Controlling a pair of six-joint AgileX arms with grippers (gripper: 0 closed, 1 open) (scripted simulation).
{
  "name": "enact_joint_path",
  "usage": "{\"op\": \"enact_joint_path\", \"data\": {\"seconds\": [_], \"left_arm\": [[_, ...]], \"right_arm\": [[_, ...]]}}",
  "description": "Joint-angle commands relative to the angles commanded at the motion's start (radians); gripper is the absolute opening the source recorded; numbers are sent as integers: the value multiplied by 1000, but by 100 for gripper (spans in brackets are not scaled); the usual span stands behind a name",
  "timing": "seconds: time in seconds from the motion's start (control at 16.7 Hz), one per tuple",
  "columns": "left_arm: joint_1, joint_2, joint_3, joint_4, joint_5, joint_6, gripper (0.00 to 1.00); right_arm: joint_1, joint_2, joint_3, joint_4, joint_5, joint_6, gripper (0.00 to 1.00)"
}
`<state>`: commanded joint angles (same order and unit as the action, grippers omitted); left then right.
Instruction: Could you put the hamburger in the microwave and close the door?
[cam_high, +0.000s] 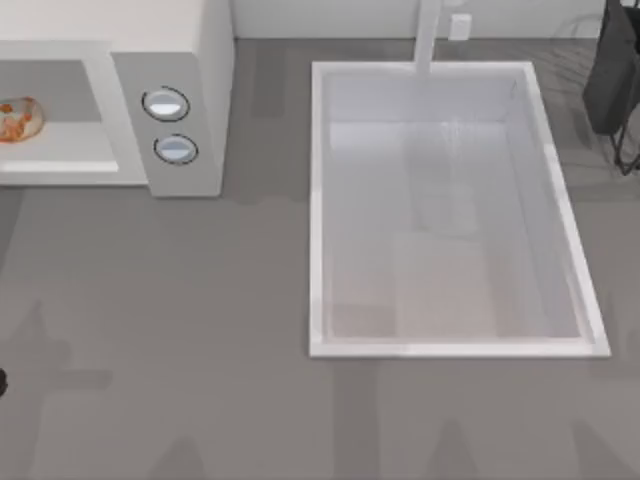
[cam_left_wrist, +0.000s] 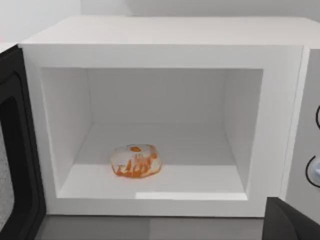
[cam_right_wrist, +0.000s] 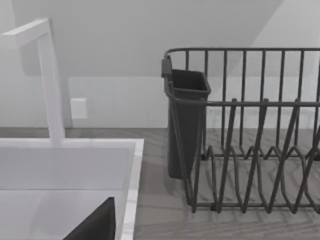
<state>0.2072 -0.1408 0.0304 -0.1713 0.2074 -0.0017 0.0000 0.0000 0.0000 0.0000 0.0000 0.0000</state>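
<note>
While the top view looks down, the hamburger (cam_high: 18, 120) lies flat in the microwave (cam_high: 170, 60), left of 2 dials (cam_high: 166, 104). From the left wrist, hamburger (cam_left_wrist: 136, 161) sits on the cavity floor (door (cam_left_wrist: 17, 150) swung open); gripper fingers' spread can't be told. Right wrist faces a sink (cam_right_wrist: 131, 180) and rack (cam_right_wrist: 250, 150).

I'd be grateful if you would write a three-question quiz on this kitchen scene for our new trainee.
1. True or false: the hamburger lies on the floor inside the microwave.
2. How does the door stand? A) shut B) swung open C) removed
3. Fill in: the two round dials sit between the microwave's cavity and the white ____.

Key: 1 true; 2 B; 3 sink.
</note>
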Motion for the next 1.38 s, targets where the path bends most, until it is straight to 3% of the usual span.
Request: {"op": "enact_joint_path", "data": {"seconds": [0.24,0.6,0.9,1.14,1.38], "left_arm": [[-10,1,7,-10,-13,-1,0],[-152,-9,92,-108,-152,-1,0],[-157,-7,96,-111,-157,-2,0],[-56,97,188,-148,-107,86,0],[167,371,393,-232,-1,271,0]], "right_arm": [[0,0,0,0,0,0,100],[0,0,0,0,0,0,100],[0,0,0,0,0,0,100],[0,0,0,0,0,0,100],[0,0,0,0,0,0,100]]}}
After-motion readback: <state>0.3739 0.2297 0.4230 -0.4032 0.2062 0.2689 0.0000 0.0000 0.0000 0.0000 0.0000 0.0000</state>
